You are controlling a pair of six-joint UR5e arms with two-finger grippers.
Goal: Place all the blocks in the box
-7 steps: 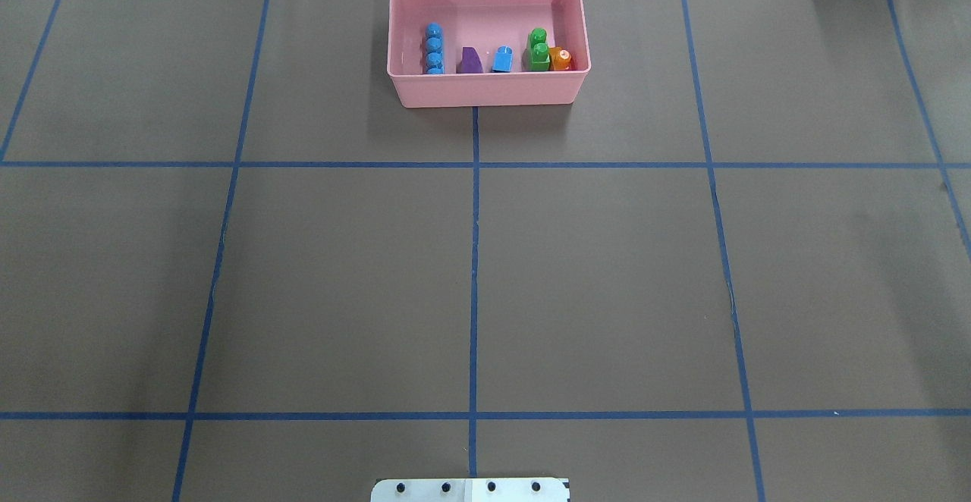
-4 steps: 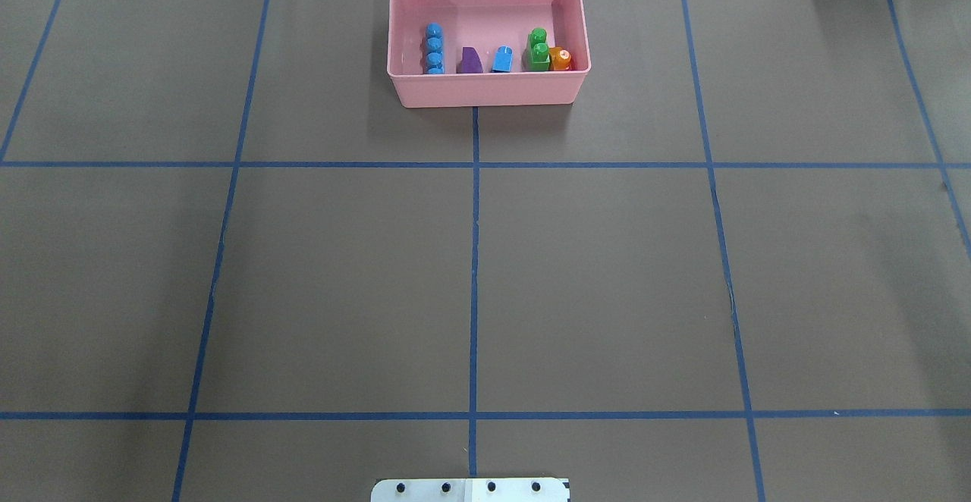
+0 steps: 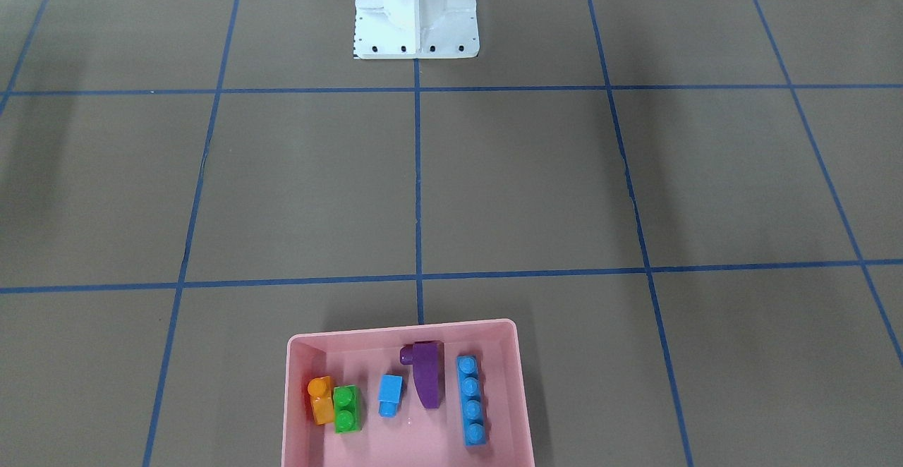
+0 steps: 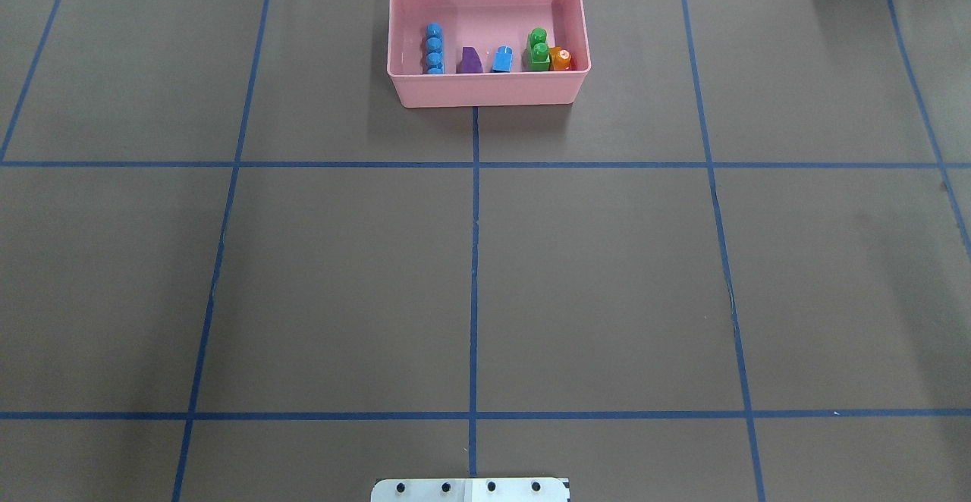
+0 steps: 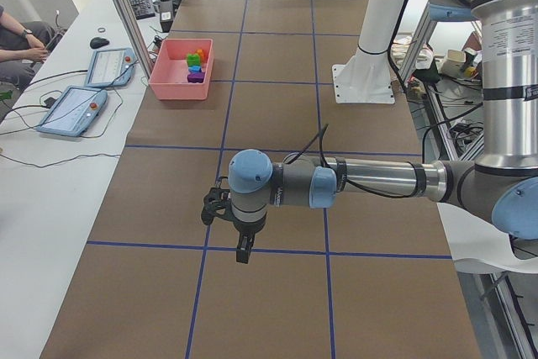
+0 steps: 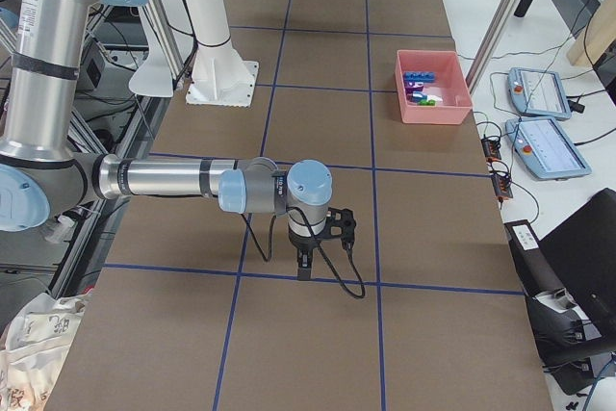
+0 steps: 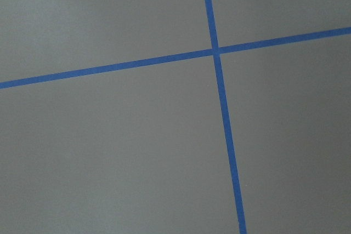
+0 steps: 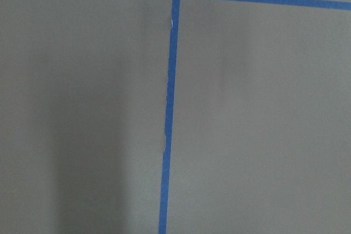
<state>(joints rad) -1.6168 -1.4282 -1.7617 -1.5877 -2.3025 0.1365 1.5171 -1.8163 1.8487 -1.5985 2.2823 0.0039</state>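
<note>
The pink box stands at the table's far middle edge, near the front edge in the front-facing view. Inside it lie all the blocks: a long blue one, a purple curved one, a small blue one, a green one and an orange one touching the green. My left gripper shows only in the exterior left view, pointing down over bare table far from the box; I cannot tell its state. My right gripper shows only in the exterior right view, likewise over bare table.
Blue tape lines divide the brown table into squares. The white robot base stands at the robot's edge. Control tablets lie on a side bench beyond the box, and a person sits there.
</note>
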